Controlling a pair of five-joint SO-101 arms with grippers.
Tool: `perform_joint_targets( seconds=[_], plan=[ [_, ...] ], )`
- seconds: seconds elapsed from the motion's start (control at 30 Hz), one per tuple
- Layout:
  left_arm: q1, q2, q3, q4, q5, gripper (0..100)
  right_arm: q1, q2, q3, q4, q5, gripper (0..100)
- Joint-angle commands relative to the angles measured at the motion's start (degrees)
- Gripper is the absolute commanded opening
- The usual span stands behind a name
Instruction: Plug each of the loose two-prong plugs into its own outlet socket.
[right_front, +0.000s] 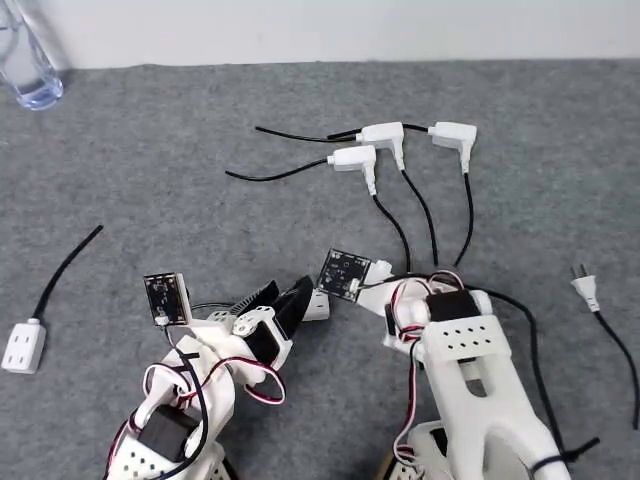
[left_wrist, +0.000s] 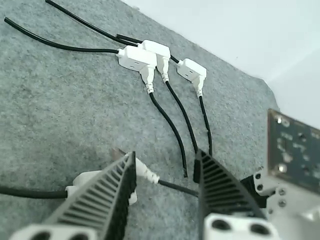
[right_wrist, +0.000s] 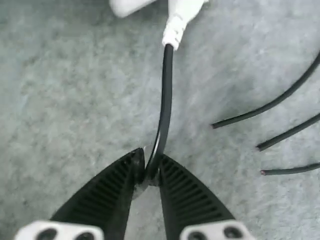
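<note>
black cord (right_wrist: 165, 95), pinched between right fingers (right_wrist: 112, 192)

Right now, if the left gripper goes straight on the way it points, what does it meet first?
Probably the white plug lying between the open fingers of the left gripper, close to one finger. Height over the mat is unclear, so it might pass above it.

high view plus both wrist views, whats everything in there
joined plug-and-socket pairs: three, white, black cords, far middle
loose plug: one, white, black cord, right side
loose socket: one, white, black cord, left edge
near plug: one, white, front middle
bottle: one, clear, far left corner
table: one, grey felt, under everything
arms: two, white, near edge
left claw: one, black, open, tips by near plug
right claw: one, black, shut on near plug's cord
</note>
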Motion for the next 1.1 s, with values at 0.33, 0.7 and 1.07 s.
perform_joint_targets(
  seconds=[0.33, 0.7, 1.07],
  plan=[
    [0.0, -0.18, -0.57, -0.09, 0.18, 18, 5.58, -1.27, -0.97, -1.36, 6.86, 0.8],
    [0.0, -0.18, -0.57, -0.18, 0.18, 18, 13.85, -1.27, -16.18, 15.52, 11.52, 0.8],
    [-0.09, -0.18, -0.57, 0.09, 0.09, 18, 17.8, -0.66, -23.3, 28.09, 16.88, 0.8]
  ],
)
